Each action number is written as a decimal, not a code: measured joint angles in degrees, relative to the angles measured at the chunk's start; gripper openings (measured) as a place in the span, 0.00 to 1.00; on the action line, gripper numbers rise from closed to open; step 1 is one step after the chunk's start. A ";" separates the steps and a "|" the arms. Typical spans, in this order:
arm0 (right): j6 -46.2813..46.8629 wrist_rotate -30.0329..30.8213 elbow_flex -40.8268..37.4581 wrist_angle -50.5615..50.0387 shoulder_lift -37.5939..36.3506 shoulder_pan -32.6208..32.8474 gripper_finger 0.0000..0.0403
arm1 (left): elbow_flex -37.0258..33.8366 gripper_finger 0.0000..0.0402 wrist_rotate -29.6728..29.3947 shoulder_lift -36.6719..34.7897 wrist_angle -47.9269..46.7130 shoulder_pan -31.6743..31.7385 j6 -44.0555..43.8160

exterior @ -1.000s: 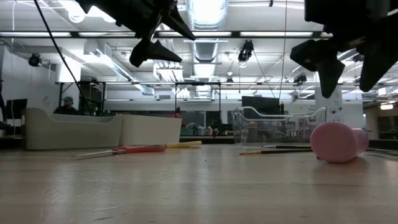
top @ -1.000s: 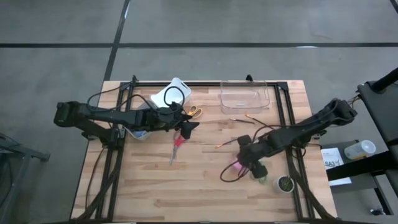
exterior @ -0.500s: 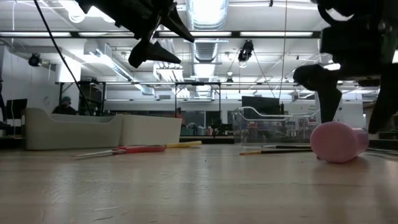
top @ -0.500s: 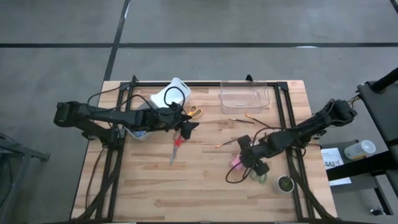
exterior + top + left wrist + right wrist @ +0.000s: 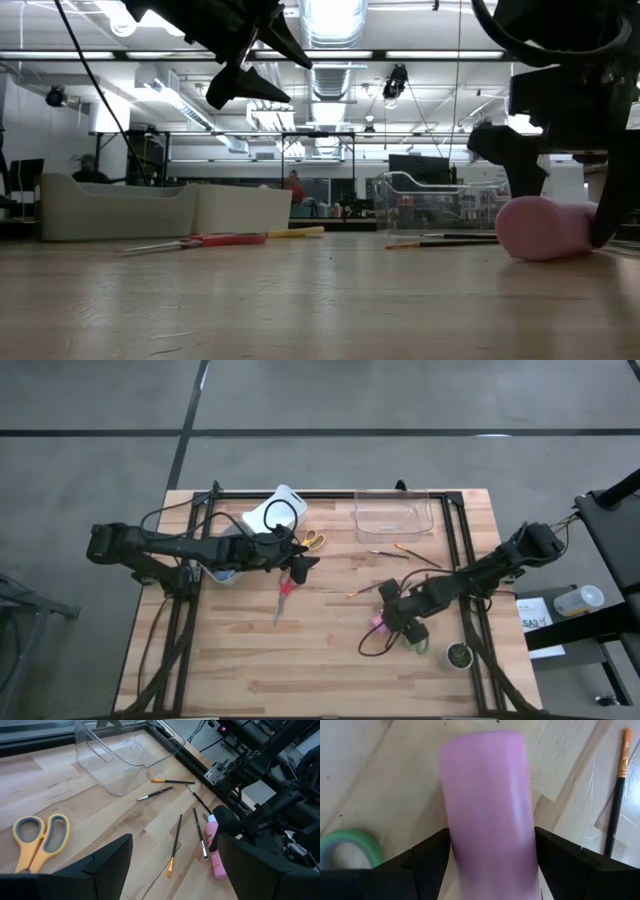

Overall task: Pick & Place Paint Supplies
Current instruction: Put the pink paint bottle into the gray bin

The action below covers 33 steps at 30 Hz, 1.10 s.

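The right gripper (image 5: 393,622) sits low over the right half of the pale butcher-block wooden table (image 5: 240,660), its two dark fingers (image 5: 427,865) spread wide on either side of the smooth cylindrical pink plastic bottle (image 5: 487,810), which lies on its side on the wood. The wrist view does not show clearly whether the pads touch it. In the low view the bottle (image 5: 540,228) rests on the tabletop with a finger standing by its right end. A second ago the same gripper hung above the bottle; it has since come down around it, and the bottle has not shifted.

Just beyond the bottle lie several thin black-handled paintbrushes (image 5: 175,845), scattered and angled toward the clear, hard-walled plastic bin (image 5: 392,517) at the table's far edge. A green loop handle of the scissors (image 5: 347,847) lies close beside the bottle.

The front half of the table is bare wood, with open room there. The left gripper (image 5: 302,565) hovers well above the table's middle with its fingers apart and nothing between them, unchanged, over red-handled scissors (image 5: 283,598) and near yellow-handled scissors (image 5: 37,840).
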 joint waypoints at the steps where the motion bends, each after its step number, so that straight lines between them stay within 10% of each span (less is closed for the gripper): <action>1: 0.04 -0.02 0.10 0.15 0.20 0.00 0.68 | 0.00 0.76 0.00 0.00 0.03 0.01 -0.02; 33: -0.60 4.91 5.97 5.79 -0.83 0.00 0.51 | 0.00 0.76 0.00 0.00 -1.01 0.06 0.00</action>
